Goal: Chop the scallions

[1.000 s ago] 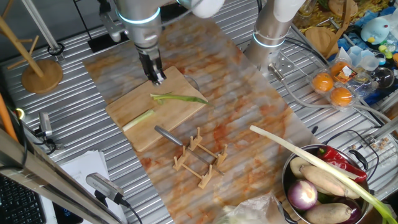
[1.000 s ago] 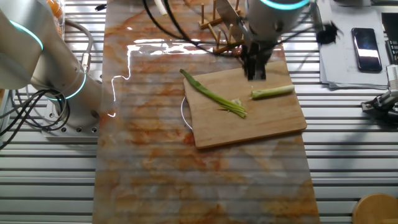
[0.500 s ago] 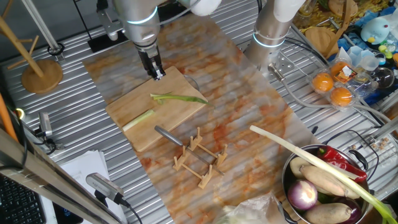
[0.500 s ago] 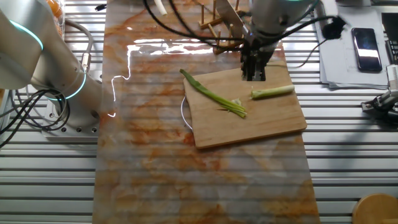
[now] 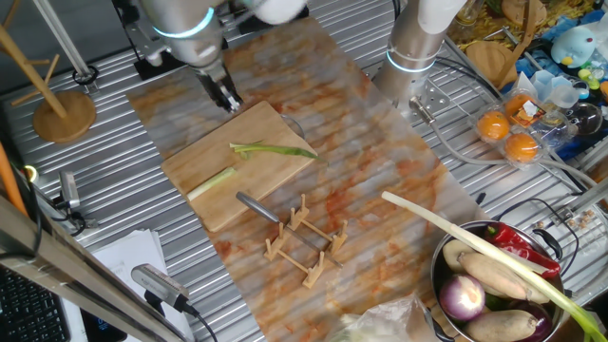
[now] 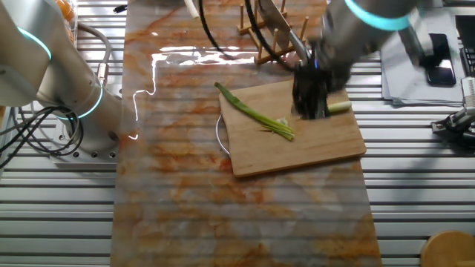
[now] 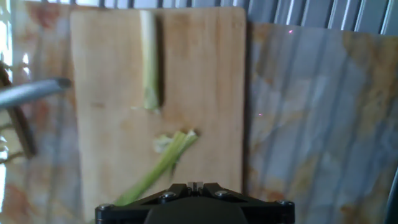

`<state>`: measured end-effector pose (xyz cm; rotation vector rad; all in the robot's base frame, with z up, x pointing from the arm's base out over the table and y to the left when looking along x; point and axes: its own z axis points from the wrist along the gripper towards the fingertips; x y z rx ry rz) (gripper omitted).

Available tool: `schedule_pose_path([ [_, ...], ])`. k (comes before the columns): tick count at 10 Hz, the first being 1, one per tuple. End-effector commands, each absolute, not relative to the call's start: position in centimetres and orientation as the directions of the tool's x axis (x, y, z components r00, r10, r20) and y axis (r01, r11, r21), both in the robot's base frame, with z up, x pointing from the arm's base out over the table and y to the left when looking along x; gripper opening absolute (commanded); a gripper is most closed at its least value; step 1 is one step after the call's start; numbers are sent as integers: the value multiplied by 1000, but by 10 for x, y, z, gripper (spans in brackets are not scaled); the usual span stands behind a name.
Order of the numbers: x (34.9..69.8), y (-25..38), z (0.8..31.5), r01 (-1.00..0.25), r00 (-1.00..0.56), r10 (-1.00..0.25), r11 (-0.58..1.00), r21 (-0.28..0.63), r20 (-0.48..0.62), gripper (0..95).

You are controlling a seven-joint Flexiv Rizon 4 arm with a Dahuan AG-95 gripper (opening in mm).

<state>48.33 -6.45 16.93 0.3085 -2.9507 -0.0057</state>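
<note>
- Ribbed metal tabletop (image 5: 104, 204), covered by a marbled orange-and-white mat (image 5: 380, 180), carries a wooden cutting board (image 5: 252, 180) near its middle.
- On the board lie the scallions (image 5: 274, 149), already in two pieces: a green leafy length (image 6: 256, 115) and a shorter pale root piece (image 5: 211, 182), close together but apart, with small scraps at the cut ends in the hand view.
- A knife handle (image 5: 255, 205) sticks out beside the board from a small wooden rack (image 5: 304, 242).
- At the board's far corner, above its edge, is the end effector (image 5: 226, 95); it carries no knife and no stalk. The fingers are closed together.
- My reading is that one cut is done and the arm is between strokes, clear of the stalk.
- Should more chopping be wanted, the next move calls for taking the knife from the rack and bringing the blade squarely across a piece; if not, the knife can stay in the rack.
</note>
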Motion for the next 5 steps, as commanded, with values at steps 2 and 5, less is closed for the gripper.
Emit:
schedule_pose_path([
  [2, 485, -85, 157, -196, -970, -196, 980, 14, 146, 0],
  [5, 488, -83, 158, -167, -976, -166, 986, 4, 145, 0],
])
